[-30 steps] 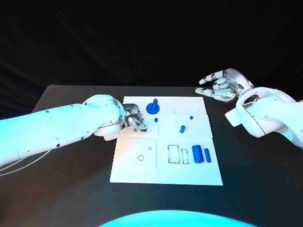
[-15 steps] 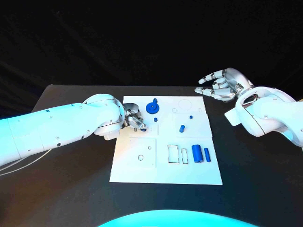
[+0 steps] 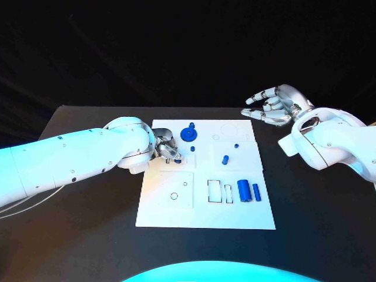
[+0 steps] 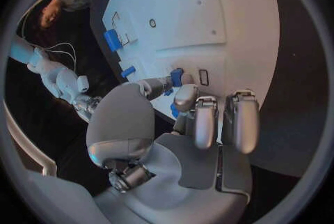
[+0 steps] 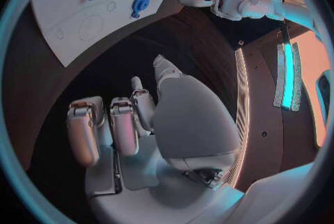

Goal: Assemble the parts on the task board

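The left hand [image 3: 165, 148] sits low over the far-left part of the flat white task board [image 3: 171, 211], fingers curled in and pinching a small blue plastic peg [image 4: 177, 77] between thumb and fingertips [image 4: 185, 97]. In the left wrist view the peg sits right at the fingertips, against the board's surface beside a small rectangular slot outline [image 4: 203, 77]; whether it is seated in any hole I cannot tell.

The right hand [image 3: 275, 106] hangs above the black bench [image 3: 86, 235] off the board's far right corner, fingers loosely spread and holding nothing.

The other loose pieces lie away from the left hand, toward the right arm's side: a short blue stub [image 3: 226, 158] near the board's middle, and two upright-lying blue cylinders [image 3: 249, 191] nearer the robot, their long axes running toward and away from it. A round blue disc with a knob [image 3: 189, 134] stands just beyond the left hand's fingers.

Judging by this layout, the left hand is nearer the disc; the right arm is better placed for the cylinders.
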